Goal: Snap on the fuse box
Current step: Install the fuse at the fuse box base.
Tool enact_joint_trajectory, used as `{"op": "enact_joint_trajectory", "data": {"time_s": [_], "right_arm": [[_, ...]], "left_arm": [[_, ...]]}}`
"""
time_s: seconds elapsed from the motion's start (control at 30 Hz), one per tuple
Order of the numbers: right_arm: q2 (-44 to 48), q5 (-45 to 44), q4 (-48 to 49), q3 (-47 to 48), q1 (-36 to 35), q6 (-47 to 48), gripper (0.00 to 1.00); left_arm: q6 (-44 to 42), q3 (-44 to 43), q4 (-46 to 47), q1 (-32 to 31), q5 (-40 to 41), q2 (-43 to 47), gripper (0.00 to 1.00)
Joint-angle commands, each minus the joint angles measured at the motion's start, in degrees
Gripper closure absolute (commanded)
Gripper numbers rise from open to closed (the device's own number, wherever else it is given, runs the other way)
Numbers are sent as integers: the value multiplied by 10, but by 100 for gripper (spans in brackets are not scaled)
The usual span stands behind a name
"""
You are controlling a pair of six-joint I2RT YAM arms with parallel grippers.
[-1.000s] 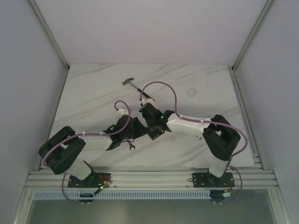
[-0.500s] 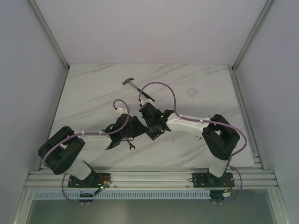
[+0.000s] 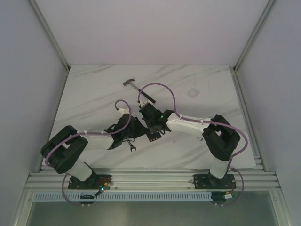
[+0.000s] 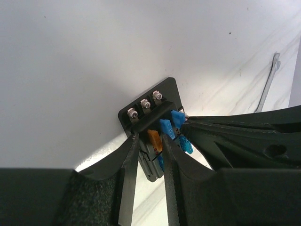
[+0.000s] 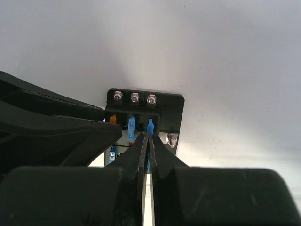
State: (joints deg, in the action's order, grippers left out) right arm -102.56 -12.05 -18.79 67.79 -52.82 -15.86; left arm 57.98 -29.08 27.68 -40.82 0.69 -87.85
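Black right pincer (image 5: 149, 137) is almost fully closed, nipping a blue fuse (image 5: 150, 125) that stands in the fuse box (image 5: 170, 107) at the centre of the right wrist frame. Left pincer (image 4: 149, 147) is partly open, its fingers (image 4: 131, 155) over the box, with the orange fuse (image 4: 154, 139) between them. The box lies flat on the white marble counter (image 3: 197, 141), mid-frame in the top view. Wrench (image 3: 132, 147) is just below the pincers, hammer (image 3: 136, 87) above.
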Motion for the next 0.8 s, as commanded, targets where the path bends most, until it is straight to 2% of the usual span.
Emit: {"op": "enact_joint_trajectory", "data": {"time_s": [0.0,0.43,0.77], "right_arm": [[-28,17,-26,23,-1,1,92],[-82,11,-84,82,10,-18,94],[-122,48,-109,110,32,-36,97]], "left_arm": [[-13,-15,-8,2,-5,-11,66],[-17,-16,-3,2,-19,-25,69],[-10,-8,16,1,-32,-35,70]]}}
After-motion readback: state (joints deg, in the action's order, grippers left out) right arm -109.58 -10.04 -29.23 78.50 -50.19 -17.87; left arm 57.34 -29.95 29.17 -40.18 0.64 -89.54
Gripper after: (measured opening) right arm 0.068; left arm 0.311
